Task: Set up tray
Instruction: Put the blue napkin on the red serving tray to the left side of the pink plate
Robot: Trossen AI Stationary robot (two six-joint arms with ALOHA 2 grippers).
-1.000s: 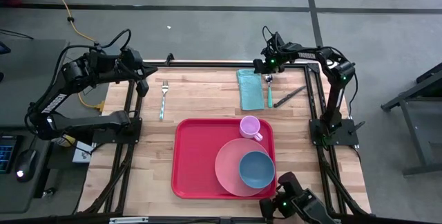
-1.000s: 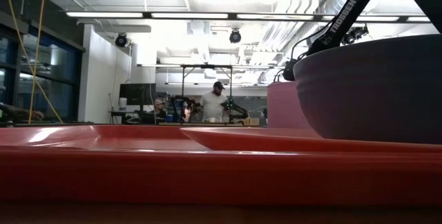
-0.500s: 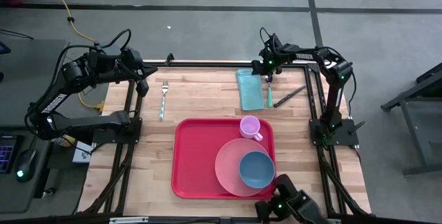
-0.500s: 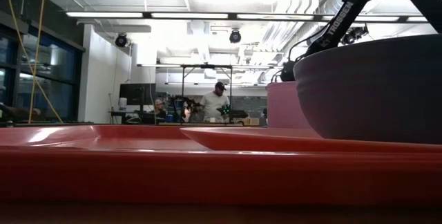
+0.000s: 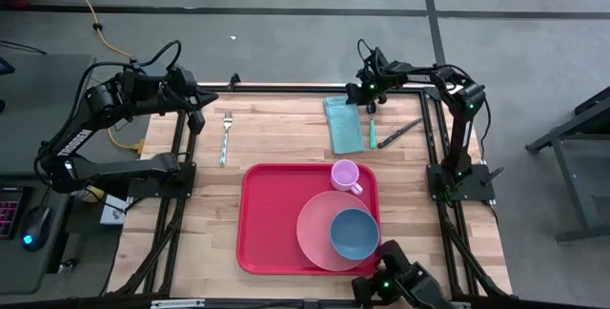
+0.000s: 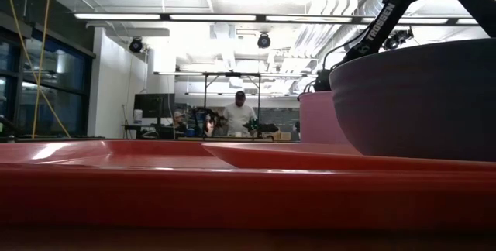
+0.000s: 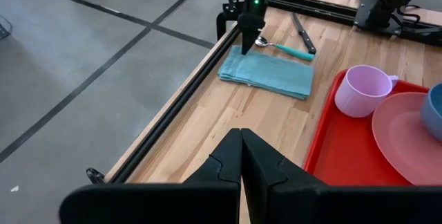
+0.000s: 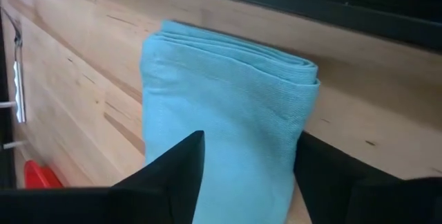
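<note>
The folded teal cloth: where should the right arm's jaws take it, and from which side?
Best guess: the far short end of the folded teal cloth, where the layers stack into a thick folded edge. Come from above; it lies flat on the table, and the right gripper already straddles it with jaws open.

I see a pale wooden plank table (image 5: 276, 147). Directly on it: a large flat red plastic tray (image 5: 267, 223) toward six o'clock, a metal fork (image 5: 226, 135) at ten, and at one a folded teal cloth (image 5: 340, 123), teal-handled spoon (image 5: 372, 133) and dark knife (image 5: 400, 133).
</note>
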